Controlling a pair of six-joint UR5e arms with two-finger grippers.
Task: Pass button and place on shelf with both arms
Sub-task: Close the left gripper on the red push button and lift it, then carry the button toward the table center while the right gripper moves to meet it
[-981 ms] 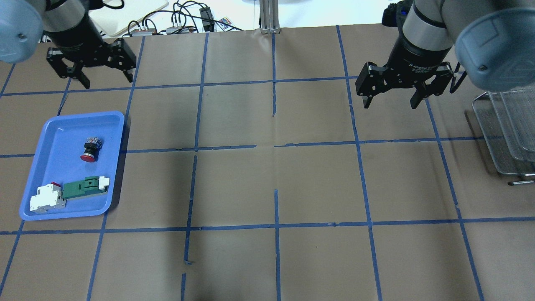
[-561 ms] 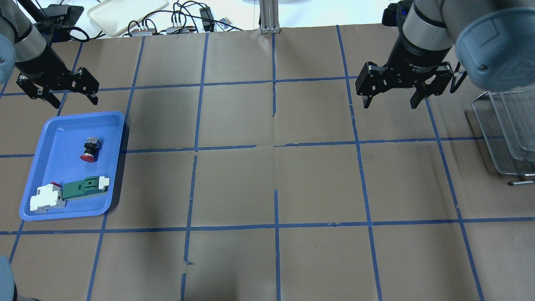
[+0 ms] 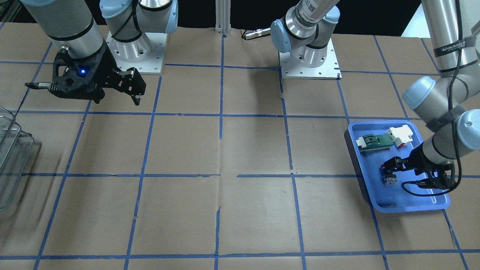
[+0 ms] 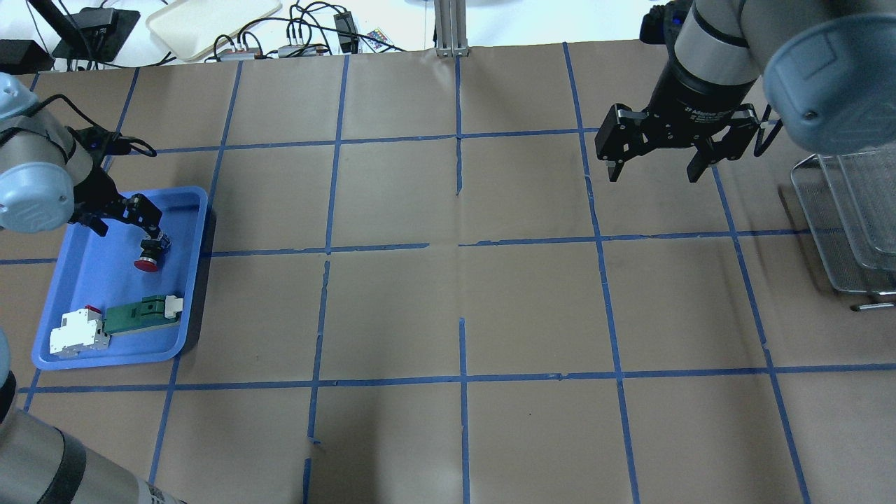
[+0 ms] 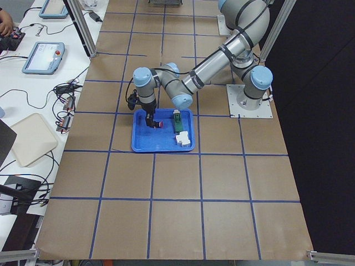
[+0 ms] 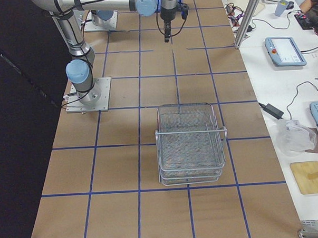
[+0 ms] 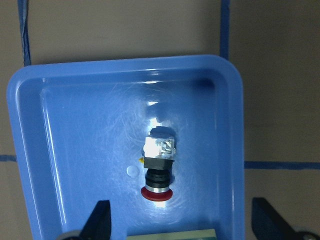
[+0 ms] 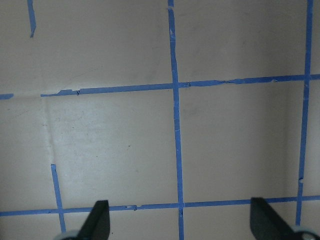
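Over the table, in the overhead view, I am seeing the left gripper (image 4: 126,222) hovering wide open and empty above the blue tray (image 4: 91,280). The button (image 4: 148,253) is lying there on its side. The right gripper (image 4: 652,171) is hanging open and empty near the shelf (image 4: 847,224). The left wrist view is showing both fingers (image 7: 100,220) clear of the button.

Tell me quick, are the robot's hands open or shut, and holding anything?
Left gripper: open, empty, hovering by the button in the blue tray.
Right gripper: open, empty, above the table.
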